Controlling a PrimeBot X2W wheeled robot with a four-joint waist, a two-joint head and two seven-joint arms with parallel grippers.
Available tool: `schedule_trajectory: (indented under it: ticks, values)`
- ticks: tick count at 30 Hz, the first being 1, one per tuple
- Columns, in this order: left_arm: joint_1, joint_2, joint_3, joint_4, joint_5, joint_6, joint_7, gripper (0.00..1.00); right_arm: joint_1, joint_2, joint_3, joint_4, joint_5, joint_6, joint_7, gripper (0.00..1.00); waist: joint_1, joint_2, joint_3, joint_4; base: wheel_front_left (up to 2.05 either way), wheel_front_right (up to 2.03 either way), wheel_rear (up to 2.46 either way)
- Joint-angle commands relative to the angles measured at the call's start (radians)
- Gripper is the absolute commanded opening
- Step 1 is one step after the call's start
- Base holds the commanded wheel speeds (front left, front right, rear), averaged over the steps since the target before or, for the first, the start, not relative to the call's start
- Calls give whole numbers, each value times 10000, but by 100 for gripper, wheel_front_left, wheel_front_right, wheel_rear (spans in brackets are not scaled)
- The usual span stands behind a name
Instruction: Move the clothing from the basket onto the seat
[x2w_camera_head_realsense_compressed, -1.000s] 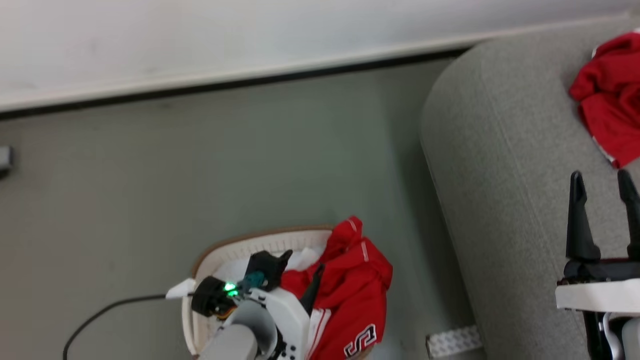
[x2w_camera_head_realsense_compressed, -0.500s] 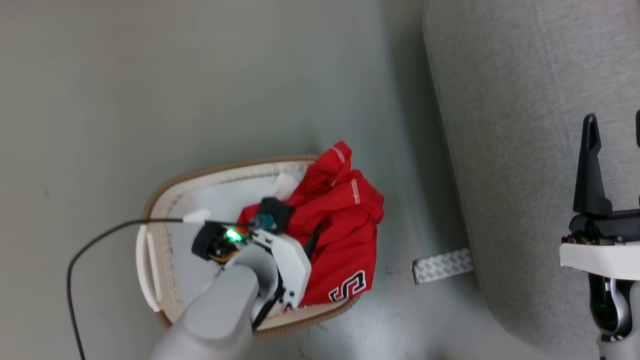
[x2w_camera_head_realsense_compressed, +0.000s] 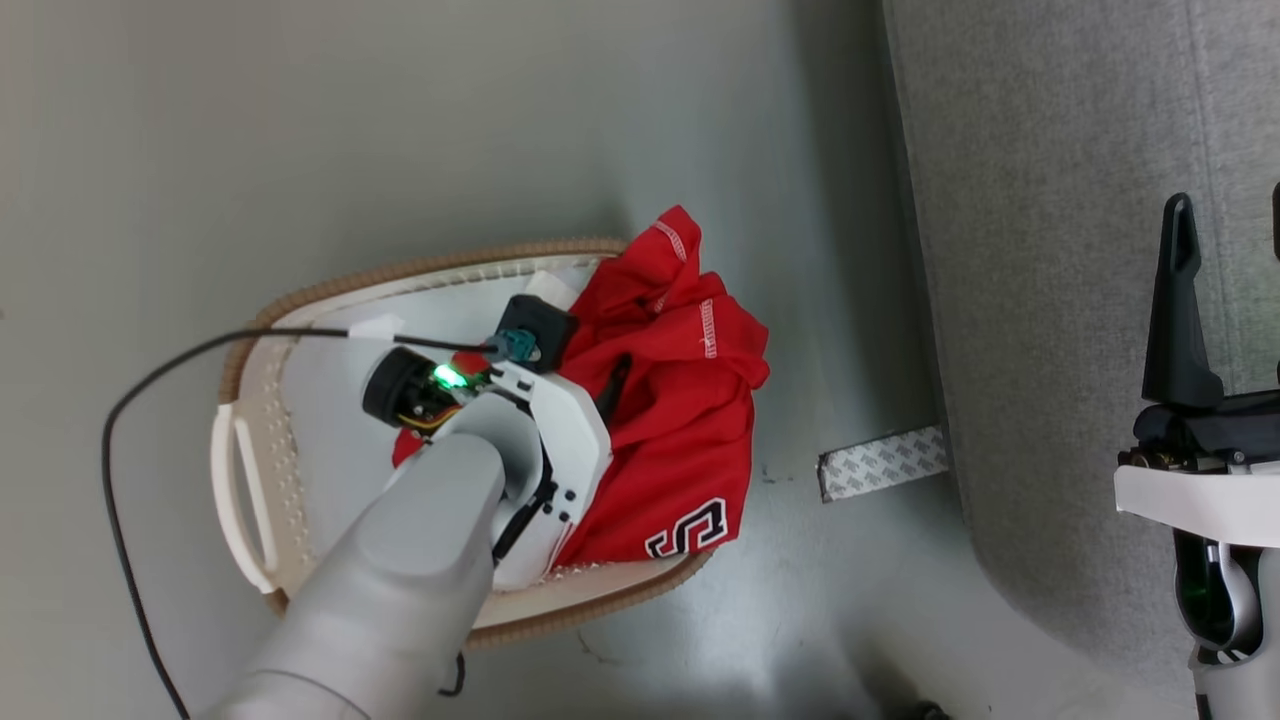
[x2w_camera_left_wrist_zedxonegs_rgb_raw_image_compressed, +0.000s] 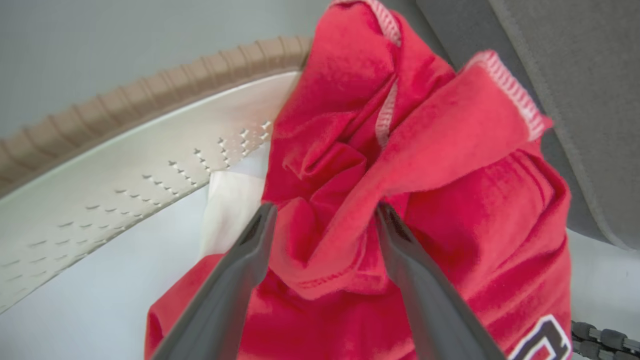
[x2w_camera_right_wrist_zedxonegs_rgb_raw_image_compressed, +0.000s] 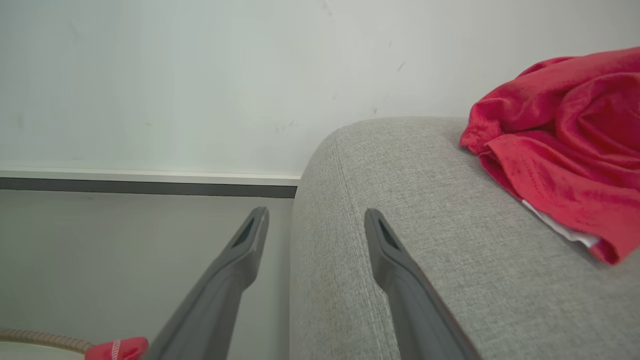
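**A:** Where is the clothing just now?

**B:** The clothing (x2w_camera_head_realsense_compressed: 680, 430) is heaped at the 3 o'clock side of the basket (x2w_camera_head_realsense_compressed: 430, 268). It spills over the brown rim toward the seat (x2w_camera_head_realsense_compressed: 1050, 250). A second red garment (x2w_camera_right_wrist_zedxonegs_rgb_raw_image_compressed: 565, 150) lies on the seat's rounded arm, at 2 o'clock from my right gripper (x2w_camera_right_wrist_zedxonegs_rgb_raw_image_compressed: 315, 212).

**A:** And your grippers?

**B:** My left gripper (x2w_camera_left_wrist_zedxonegs_rgb_raw_image_compressed: 325, 210) is down in the basket with its fingers spread astride a raised fold of the red cloth, not closed on it. I choose that ridge because it stands proud of the pale cloth (x2w_camera_left_wrist_zedxonegs_rgb_raw_image_compressed: 230, 210) at 9 o'clock, so I judge a pinch there takes the red alone.

**A:** Why is the right one idle?

**B:** It hangs open and empty above the seat's arm, clear of the basket. I judge the left arm has the shorter reach.
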Motion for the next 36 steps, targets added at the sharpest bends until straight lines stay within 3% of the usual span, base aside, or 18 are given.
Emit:
schedule_trajectory:
  ticks: [1, 10, 11, 12, 13, 19, 27, 36]
  values:
    - [-191, 62, -75, 140, -31, -33, 36, 100, -165, -38, 27, -81, 32, -26, -32, 100, -2, 0, 194, -69, 0, 0, 0]
    - [-463, 64, -1459, 17, -1011, -71, 113, 98, -187, -61, 31, -184, 106, -26, -32, 100, -2, 0, 619, -204, 0, 0, 0]
    - [-531, 57, -1684, -17, -1074, -72, -11, 51, -190, -64, 30, -188, 103, -26, -32, 100, -2, 0, 630, -207, 0, 0, 0]
    - [-566, 57, -1879, -15, -1160, -71, -105, 20, -198, -65, 29, -183, 90, -26, -32, 100, -2, 0, 632, -205, 0, 0, 0]
    - [-564, 61, -2080, -55, -1267, -73, -234, 0, -218, -65, 32, -172, 72, -26, -32, 100, -2, 0, 626, -203, 0, 0, 0]
    - [-633, 61, -2579, -159, -2085, -74, -1327, 0, -188, -100, -124, -17, -4, -26, -32, 100, -2, 0, 129, 79, 0, 0, 0]
    - [-12, 54, -2072, -343, -2726, 9, -2031, 0, 257, -92, -238, 196, -13, -26, -32, 100, -2, 0, -1497, 617, 0, 0, 0]
    - [2051, 411, -717, -2724, -2547, 506, -2028, 0, 1324, -203, -482, 697, -127, -26, -32, 100, -2, 0, -4183, 1187, 0, 0, 0]
